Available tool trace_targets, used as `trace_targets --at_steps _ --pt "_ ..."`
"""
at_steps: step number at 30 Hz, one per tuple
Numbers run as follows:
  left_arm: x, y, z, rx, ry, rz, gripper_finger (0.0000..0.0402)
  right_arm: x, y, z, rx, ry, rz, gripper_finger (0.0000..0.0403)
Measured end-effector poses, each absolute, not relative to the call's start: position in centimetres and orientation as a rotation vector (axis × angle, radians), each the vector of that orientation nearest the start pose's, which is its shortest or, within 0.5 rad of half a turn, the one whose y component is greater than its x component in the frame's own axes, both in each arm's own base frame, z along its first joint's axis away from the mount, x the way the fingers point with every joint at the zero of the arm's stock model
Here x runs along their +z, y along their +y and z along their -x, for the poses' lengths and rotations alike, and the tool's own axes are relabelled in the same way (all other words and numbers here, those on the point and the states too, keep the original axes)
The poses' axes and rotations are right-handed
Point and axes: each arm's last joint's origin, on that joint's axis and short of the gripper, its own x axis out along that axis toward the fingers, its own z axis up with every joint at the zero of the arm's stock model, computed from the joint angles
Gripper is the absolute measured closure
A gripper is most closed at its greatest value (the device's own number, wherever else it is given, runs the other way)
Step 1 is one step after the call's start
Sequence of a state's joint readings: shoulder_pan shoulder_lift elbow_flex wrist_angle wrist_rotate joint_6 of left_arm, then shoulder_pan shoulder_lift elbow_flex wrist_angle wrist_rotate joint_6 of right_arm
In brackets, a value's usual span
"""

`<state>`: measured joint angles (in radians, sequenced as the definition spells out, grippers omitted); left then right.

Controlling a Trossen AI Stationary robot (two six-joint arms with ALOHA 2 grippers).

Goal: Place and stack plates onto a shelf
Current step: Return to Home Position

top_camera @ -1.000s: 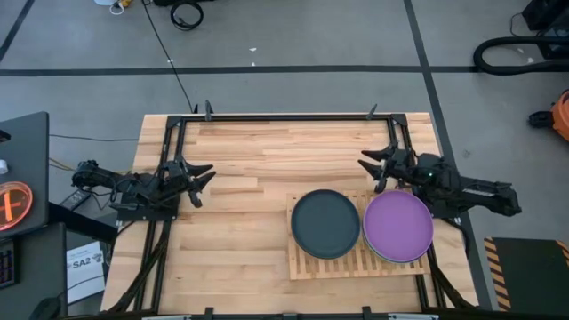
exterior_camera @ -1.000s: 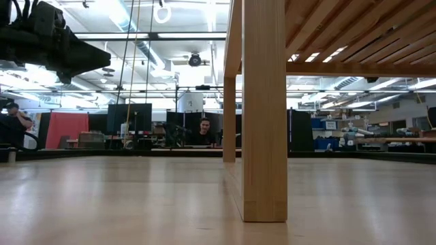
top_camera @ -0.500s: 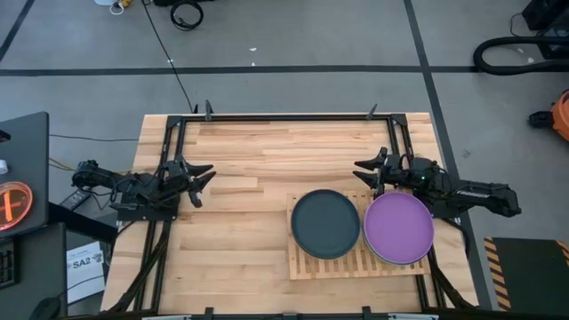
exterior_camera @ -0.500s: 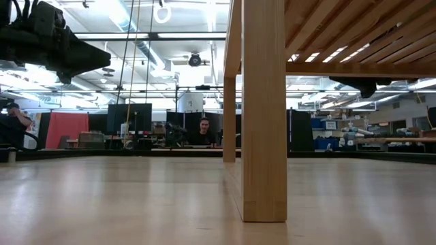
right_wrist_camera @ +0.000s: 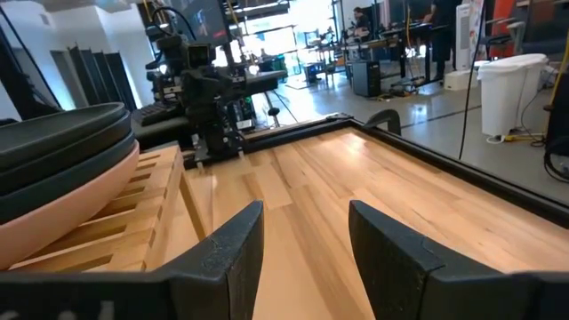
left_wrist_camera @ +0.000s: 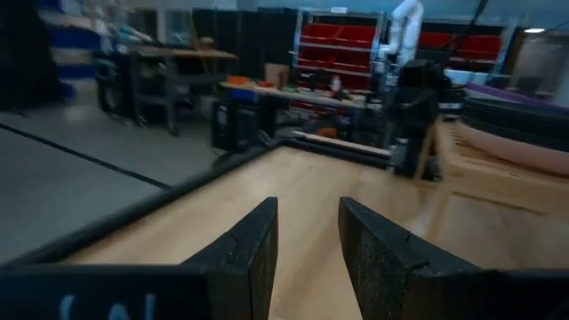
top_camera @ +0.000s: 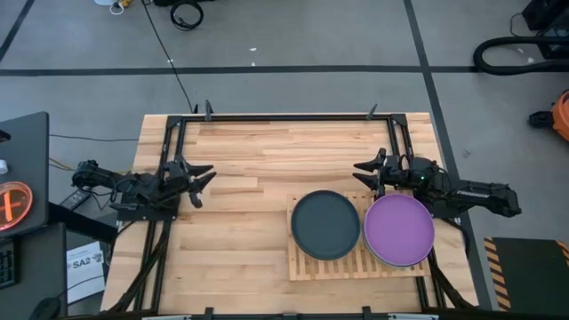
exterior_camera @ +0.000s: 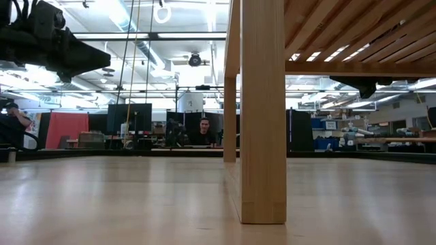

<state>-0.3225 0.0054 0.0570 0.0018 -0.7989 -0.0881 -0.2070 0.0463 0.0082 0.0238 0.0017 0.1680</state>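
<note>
A slatted wooden shelf (top_camera: pixel 356 263) stands on the table's near right part. Two stacks of plates rest on it: a dark plate (top_camera: pixel 325 224) tops the left one, a purple plate (top_camera: pixel 398 227) the right one. In the right wrist view the left stack (right_wrist_camera: pixel 62 160) shows dark plates over a pink one. My right gripper (top_camera: pixel 365 171) hovers open just beyond the purple stack, touching nothing. My left gripper (top_camera: pixel 200 176) waits open over the table's left side.
A black metal frame (top_camera: pixel 284 116) runs along the table's far edge and down both sides. Bare table top (top_camera: pixel 267 160) lies between the two grippers and beyond the shelf. In the low view a shelf leg (exterior_camera: pixel 263 109) stands in front, and people sit in the room behind.
My right gripper has moved a little down and toward the table's near edge, staying open. The plates and my left arm have kept still.
</note>
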Motion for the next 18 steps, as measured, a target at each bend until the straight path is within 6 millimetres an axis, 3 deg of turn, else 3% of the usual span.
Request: trace_targets --at_steps 10,18 --pt "17.70 -1.33 -8.98 0.257 -0.017 0.223 0.0276 16.80 -2.06 -9.82 -0.206 -0.039 -0.155 0.0231" --pt "17.64 -0.54 -9.36 0.349 -0.114 0.092 0.0276 16.89 -2.06 -9.81 -0.206 -0.048 -0.155 0.0231"
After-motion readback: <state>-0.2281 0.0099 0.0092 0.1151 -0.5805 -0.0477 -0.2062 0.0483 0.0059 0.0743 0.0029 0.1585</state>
